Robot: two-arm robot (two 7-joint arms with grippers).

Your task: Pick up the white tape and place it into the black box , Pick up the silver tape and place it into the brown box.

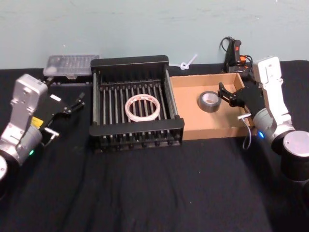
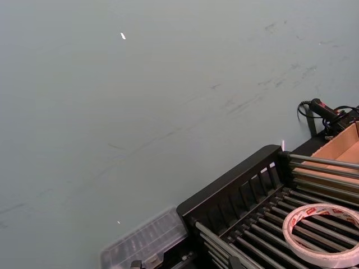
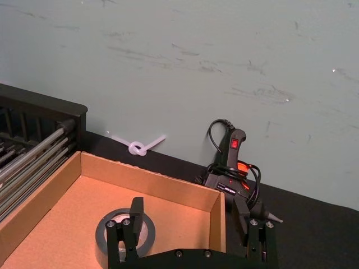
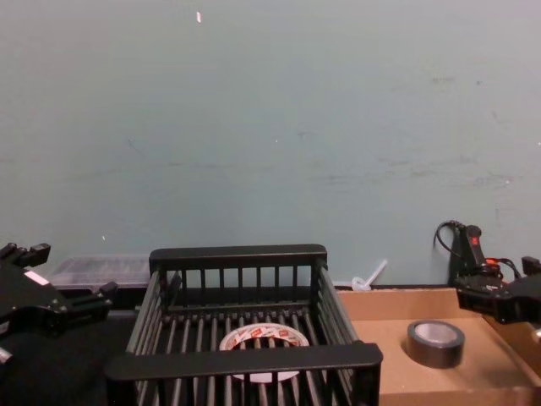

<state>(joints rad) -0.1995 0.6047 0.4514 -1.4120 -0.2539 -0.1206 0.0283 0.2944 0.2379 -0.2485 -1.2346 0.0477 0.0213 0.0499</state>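
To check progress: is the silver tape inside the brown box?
Yes. The silver tape lies flat on the brown box floor, ungripped.

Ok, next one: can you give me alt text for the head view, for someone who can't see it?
The white tape lies flat in the black box and the silver tape sits in the brown box beside it, on a black tabletop. The open left gripper hangs left of the black box; the open right gripper is over the brown box, next to the silver tape.

red marks on white tape (image 2: 324, 233), unreadable
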